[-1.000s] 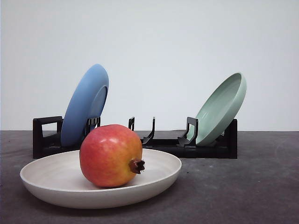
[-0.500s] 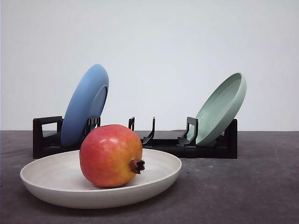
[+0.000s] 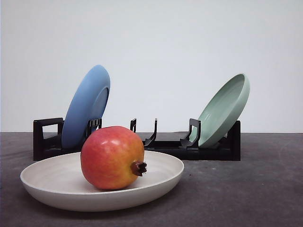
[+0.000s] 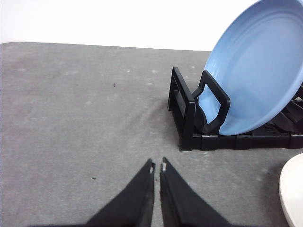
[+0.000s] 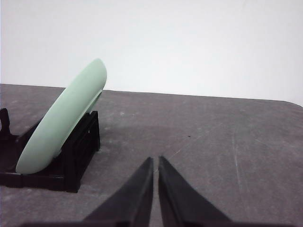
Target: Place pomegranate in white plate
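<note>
Grey matte bench (image 3: 246, 189), plain white wall (image 3: 165, 47) behind. Pomegranate (image 3: 111, 157) in white plate (image 3: 57, 182), crown pointing right, axis roughly level. Left end effector (image 4: 157, 167) closed, empty; right end effector (image 5: 155, 161) likewise.

1. A pomegranate (image 3: 112, 157) lies inside a wide plate (image 3: 52, 189) at lower left of the front view.
2. Behind the plate, a dish rack (image 3: 161, 144) stretches across the middle of the frame.
3. One plate (image 3: 85, 106) leans in the rack's left end.
4. Another plate (image 3: 225, 109) leans in its right end.
5. Everything rests on a table (image 3: 255, 189).
</note>
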Controlling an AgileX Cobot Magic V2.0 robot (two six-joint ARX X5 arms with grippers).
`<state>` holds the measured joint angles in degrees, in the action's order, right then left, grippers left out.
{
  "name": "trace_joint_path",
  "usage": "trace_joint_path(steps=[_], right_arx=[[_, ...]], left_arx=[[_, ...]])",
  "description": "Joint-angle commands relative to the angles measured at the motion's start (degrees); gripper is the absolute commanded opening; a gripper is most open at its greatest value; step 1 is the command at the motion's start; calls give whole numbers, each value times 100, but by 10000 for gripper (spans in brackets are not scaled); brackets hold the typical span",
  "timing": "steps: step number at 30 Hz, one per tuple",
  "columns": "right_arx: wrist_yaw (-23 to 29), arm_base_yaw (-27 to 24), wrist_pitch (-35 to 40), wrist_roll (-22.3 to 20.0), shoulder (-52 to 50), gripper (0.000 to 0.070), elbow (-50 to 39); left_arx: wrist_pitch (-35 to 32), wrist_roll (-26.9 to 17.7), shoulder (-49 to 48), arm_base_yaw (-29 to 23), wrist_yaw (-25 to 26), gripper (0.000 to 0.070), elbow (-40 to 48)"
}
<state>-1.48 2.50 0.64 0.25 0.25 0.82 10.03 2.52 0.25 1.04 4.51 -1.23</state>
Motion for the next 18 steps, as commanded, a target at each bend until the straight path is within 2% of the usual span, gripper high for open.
trace_joint_path(steps=[1,18], right_arx=[[2,-7,59,59,-4,16,-26],[2,-7,59,59,-4,16,-26]], left_arx=[[-85,-55,-7,9,0,0,55],[-85,-55,-7,9,0,0,55]])
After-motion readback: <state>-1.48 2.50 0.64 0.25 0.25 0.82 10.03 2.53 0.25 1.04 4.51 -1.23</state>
